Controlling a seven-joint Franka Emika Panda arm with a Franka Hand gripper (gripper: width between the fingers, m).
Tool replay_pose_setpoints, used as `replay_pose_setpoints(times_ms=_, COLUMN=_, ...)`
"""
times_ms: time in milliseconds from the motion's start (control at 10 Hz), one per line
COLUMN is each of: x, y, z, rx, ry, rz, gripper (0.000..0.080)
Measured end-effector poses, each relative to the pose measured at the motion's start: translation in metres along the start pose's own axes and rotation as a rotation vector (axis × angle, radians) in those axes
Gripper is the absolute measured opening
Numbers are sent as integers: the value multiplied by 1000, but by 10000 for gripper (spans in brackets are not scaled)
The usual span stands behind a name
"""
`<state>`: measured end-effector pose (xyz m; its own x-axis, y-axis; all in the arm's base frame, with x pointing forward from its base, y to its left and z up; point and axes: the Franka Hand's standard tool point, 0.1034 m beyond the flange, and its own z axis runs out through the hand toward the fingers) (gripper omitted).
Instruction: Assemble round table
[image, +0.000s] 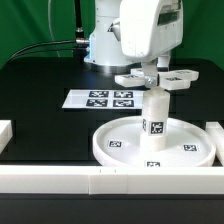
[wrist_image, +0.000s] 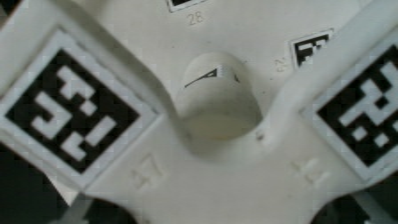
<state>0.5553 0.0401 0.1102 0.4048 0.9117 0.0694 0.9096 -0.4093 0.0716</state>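
Observation:
The large rimmed round disc (image: 120, 146) lies on the black table near the front. The short thick cylinder post (image: 155, 116) stands upright on its middle. My gripper (image: 150, 74) is shut on the small cross-shaped piece (image: 160, 80) and holds it flat right over the post's top, touching or nearly so. In the wrist view the cross-shaped piece (wrist_image: 125, 60) fills much of the picture with its tagged arms, and the round post shows between them. My gripper (wrist_image: 217, 208) shows only as finger edges at the arms' sides. The post is partly hidden under the piece there.
The marker board (image: 108, 98) lies flat behind the disc towards the exterior view's left. Long white border bars run along the front (image: 90, 181), the left (image: 5, 132) and the right (image: 215, 135). The robot's base (image: 100, 45) stands at the back.

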Motion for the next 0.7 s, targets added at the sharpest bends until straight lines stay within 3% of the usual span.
replay_pose_setpoints(times_ms=300, x=-2, y=-2, z=6, rx=9, ry=-3, rz=6, gripper=448)
replay_pose_setpoints(times_ms=700, x=-2, y=1, z=6, rx=-3, ry=3, rz=6, gripper=448)
